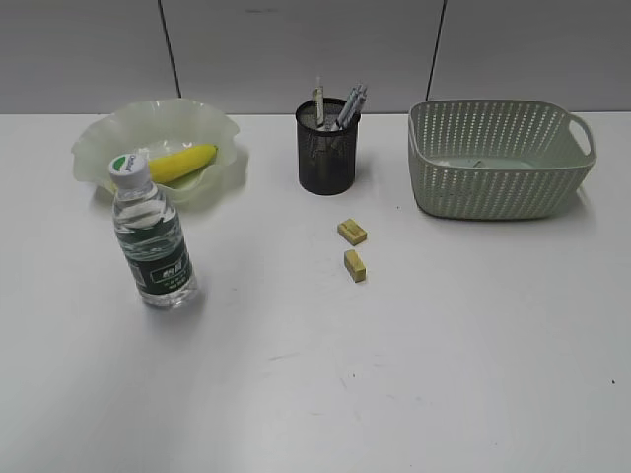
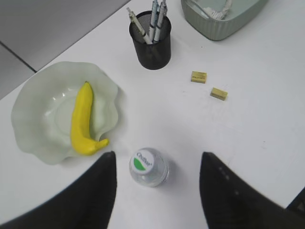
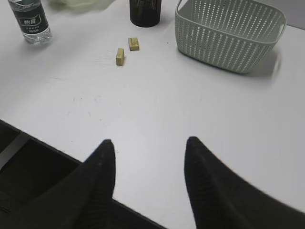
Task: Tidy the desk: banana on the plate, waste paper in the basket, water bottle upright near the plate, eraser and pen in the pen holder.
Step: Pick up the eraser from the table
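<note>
A: Where do we stand on tidying the desk (image 1: 414,374)?

B: Mostly done, we would judge. The banana (image 1: 180,163) lies in the plate (image 1: 104,133), and the water bottle (image 1: 153,236) stands upright just in front of the plate, cap up. Pens (image 1: 350,105) stick out of the pen holder (image 1: 326,148); we see no loose pen on the desk.

A: And the waste paper?

B: From the front we cannot make it out through the basket (image 1: 498,163) wall. Our left wrist camera looks down over the basket (image 2: 221,21) rim and shows something white and crumpled (image 2: 217,8) inside, likely the paper.

A: So what is left?

B: The erasers. Two small yellow blocks, the far one (image 1: 352,232) and the near one (image 1: 355,265), lie on the bare desk in front of the pen holder, close together but apart. They have yet to go in the holder.

A: Our grippers?

B: Neither shows from the front. The left gripper (image 2: 157,186) hangs over the bottle cap (image 2: 143,162) with its jaws spread wide and nothing between them. The right gripper (image 3: 147,176) is also spread wide and empty, above the desk's near edge, well away from the erasers (image 3: 120,56).

A: Anything only the right wrist camera gives us?

B: The desk edge and the dark space below it; the plate is barely in its view.
</note>
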